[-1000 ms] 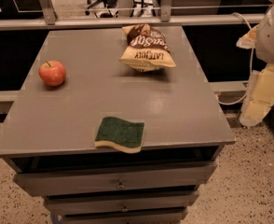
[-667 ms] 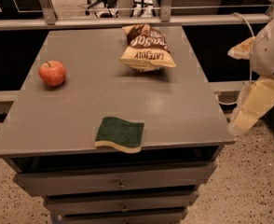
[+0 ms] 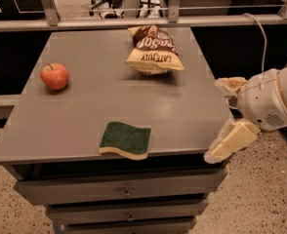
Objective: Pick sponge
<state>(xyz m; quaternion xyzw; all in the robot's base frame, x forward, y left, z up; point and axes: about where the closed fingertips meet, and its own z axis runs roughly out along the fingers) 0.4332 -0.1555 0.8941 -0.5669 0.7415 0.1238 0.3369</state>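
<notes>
The sponge (image 3: 125,139) lies flat at the front edge of the grey table (image 3: 85,112), dark green top up with pale yellow foam showing along its near side. My gripper (image 3: 218,121) is off the table's right edge, by the front right corner, well right of the sponge. Its two cream fingers (image 3: 231,141) stand apart, open and empty, both higher than the table top.
A red apple (image 3: 54,75) sits at the left of the table. A brown-and-cream chip bag (image 3: 152,49) lies at the back centre. Drawers (image 3: 126,191) run under the table top. A railing (image 3: 133,21) stands behind. Speckled floor lies on the right.
My arm and gripper have moved left and down, from beside the table's right side to its front right corner. The sponge, apple and bag have not moved.
</notes>
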